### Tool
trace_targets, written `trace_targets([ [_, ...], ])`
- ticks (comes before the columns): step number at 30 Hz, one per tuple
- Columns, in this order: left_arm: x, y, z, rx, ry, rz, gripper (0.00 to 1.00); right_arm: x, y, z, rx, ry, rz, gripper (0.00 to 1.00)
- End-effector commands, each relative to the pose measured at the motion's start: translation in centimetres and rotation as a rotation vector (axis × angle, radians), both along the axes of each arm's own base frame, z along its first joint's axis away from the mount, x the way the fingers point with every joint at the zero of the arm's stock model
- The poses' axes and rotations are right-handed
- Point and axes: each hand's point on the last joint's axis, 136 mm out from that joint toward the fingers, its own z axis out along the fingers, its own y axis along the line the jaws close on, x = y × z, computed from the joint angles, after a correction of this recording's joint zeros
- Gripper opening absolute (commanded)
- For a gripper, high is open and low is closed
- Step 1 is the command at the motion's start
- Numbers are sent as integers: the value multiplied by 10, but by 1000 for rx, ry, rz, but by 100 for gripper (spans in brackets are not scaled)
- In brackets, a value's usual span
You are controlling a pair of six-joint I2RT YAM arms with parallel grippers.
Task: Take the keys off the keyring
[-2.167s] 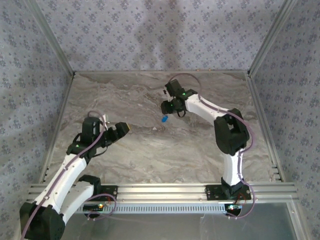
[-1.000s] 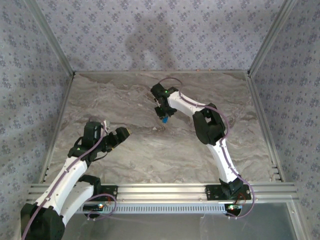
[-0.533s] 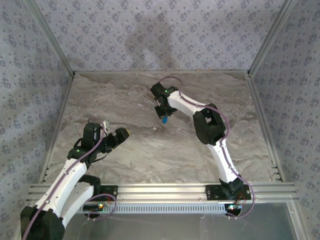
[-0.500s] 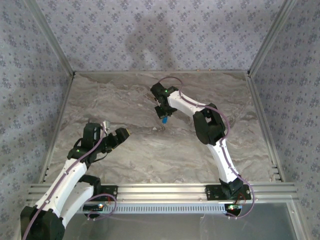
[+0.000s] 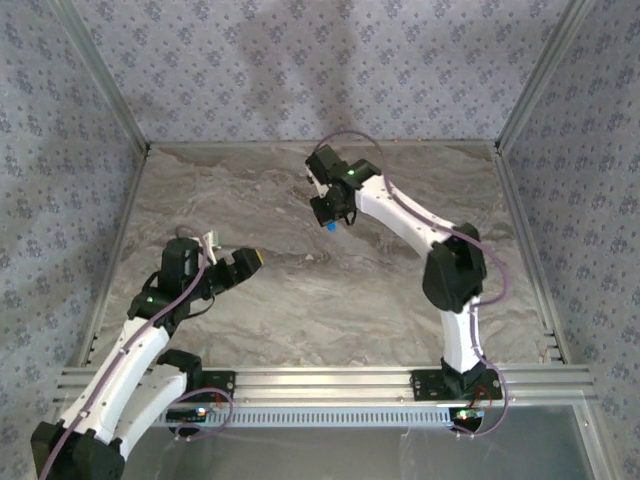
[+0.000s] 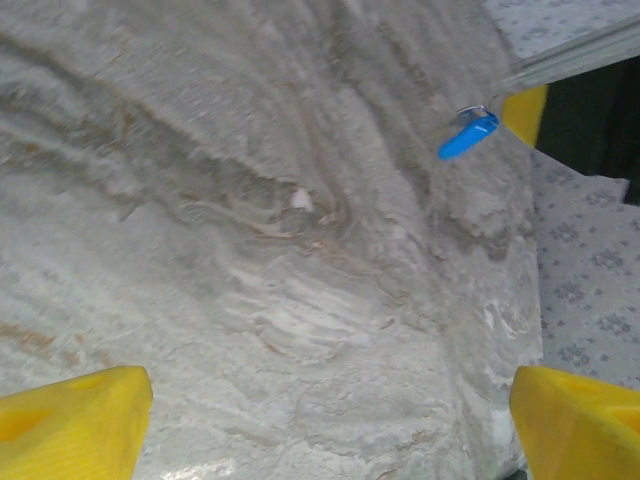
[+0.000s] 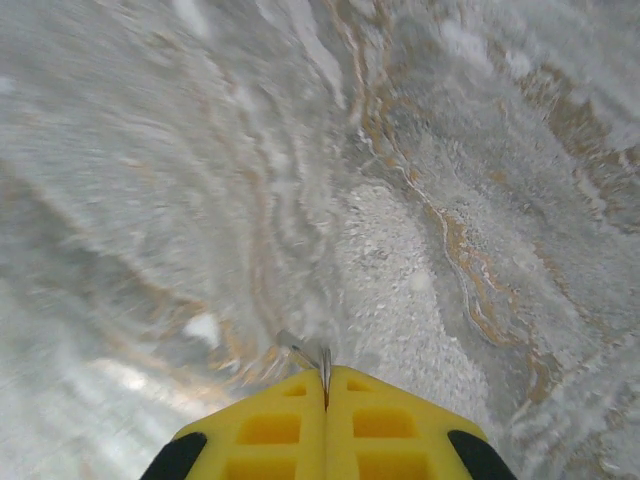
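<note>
Right pincer [image 7: 325,380] pinches keys [image 6: 467,136] by metal end; keys slant ahead-right of my spread left pincer [image 6: 330,405], well apart.

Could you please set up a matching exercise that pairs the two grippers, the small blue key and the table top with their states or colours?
Things:
1. left gripper with yellow ribbed pads
2. right gripper with yellow ribbed pads
3. small bright blue oblong key
4. marbled stone-look table top

States:
A. dangling beside a yellow fingertip
B. grey with brownish veins
C. fingers pressed together on a thin metal sliver
D. fingers spread wide, nothing between them

Pairs: 1-D, 2-C, 3-A, 4-B
</note>
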Motion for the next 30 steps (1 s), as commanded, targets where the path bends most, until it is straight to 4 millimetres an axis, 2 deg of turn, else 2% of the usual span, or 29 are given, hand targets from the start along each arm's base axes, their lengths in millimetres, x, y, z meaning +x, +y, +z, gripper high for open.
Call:
trace_targets([
  [1,-1,-12,36,-9,-126,-80,95,-36,1,33,54,15,97,0],
  [2,-2,-16,44,-19,-162,-102,99,-45,3,46,86,8,126,0],
  [6,-7,-30,76,-38,-296,-167,99,-81,8,88,176,-27,220,0],
  [12,-16,-49,114,-22,-462,-267,98,-125,7,132,303,-53,304,1],
  [17,-17,-59,129,35,-584,-292,97,-150,0,149,363,-59,328,1],
  [21,-30,-76,143,4,-715,-376,97,-166,-4,156,401,-54,357,1],
  [30,-42,-112,151,50,-774,-500,88,-186,-9,166,469,-45,365,2],
])
